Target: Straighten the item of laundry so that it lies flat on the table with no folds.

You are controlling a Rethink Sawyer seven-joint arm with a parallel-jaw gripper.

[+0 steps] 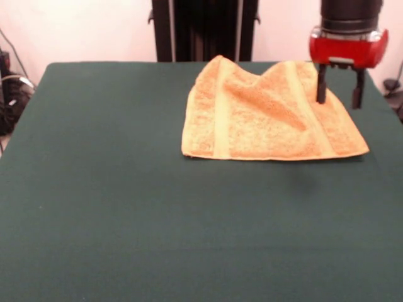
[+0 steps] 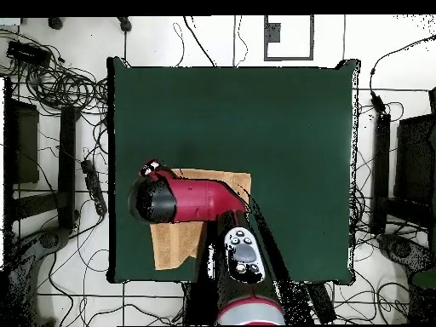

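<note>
Two black fingers, apart, of the red-and-black gripper (image 1: 339,95) hang at the upper right over the rumpled orange-tan terry washcloth (image 1: 267,116), seemingly poised to tug its raised ridge flat on the dark green felt table (image 1: 157,220).

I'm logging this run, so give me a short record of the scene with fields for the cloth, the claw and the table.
cloth: orange-tan washcloth on the table, not flat; a diagonal fold ridge runs across its middle and the far edge is humped
cloth position: toward the robot's side of the table, partly hidden under the arm in the overhead view
claw: claw open, two dark fingers pointing down over the cloth's near right corner area; contact cannot be told
table: dark green table
task state: not yet straightened
</note>
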